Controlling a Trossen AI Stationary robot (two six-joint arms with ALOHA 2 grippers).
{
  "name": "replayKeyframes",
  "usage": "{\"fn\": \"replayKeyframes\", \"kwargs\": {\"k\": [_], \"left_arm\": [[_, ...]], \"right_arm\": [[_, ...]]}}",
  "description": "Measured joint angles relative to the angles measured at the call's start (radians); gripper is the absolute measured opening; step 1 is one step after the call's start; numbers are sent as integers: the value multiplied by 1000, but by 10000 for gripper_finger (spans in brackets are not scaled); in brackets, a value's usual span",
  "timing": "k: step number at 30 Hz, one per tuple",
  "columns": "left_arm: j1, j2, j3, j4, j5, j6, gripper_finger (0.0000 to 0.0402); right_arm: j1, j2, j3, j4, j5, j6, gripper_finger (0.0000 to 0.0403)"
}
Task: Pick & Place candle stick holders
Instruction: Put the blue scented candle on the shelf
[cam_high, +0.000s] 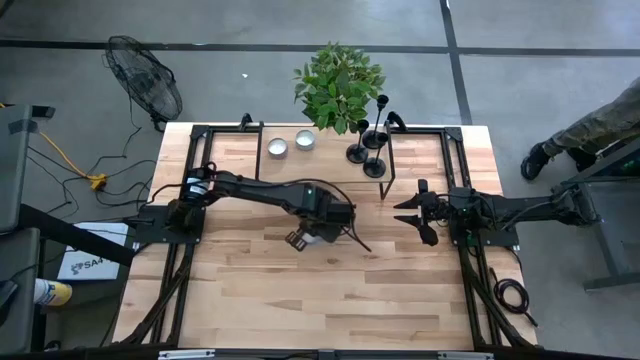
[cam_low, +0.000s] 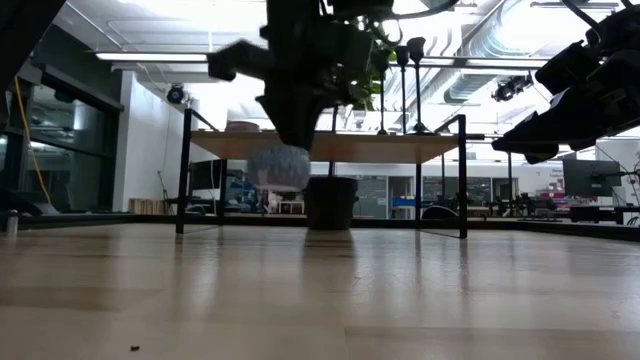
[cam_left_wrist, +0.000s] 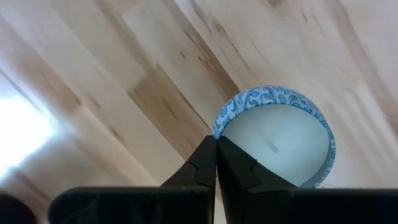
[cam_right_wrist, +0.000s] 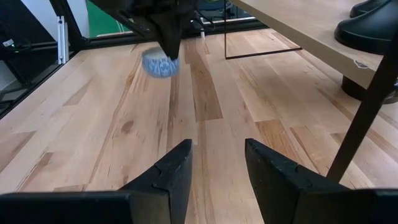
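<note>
left wrist view has the left gripper clenched on the rim of a blue-patterned candle, apparently lifted above the table. right gripper hangs released at the right side. three candle stick holders stand on the raised shelf near a potted plant.

Three candle stick holders stand on the shelf, right of two candles.

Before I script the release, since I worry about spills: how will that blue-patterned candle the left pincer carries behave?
The blue-patterned candle looks short and wide, so probably stable once set flat. The left pincer pinches only its rim, so it may swing or slip. Its round wall could roll if dropped sideways.
</note>
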Motion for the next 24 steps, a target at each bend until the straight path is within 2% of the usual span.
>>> {"fn": "replayKeyframes", "kwargs": {"k": [13, 21, 24], "left_arm": [[-2, 0, 157, -246, 9, -339, 0], [-2, 0, 322, -401, 8, -514, 0], [-1, -13, 376, -400, 10, -572, 0]], "right_arm": [[0, 0, 0, 0, 0, 0, 142], [0, 0, 0, 0, 0, 0, 142], [0, 0, 0, 0, 0, 1, 142]]}}
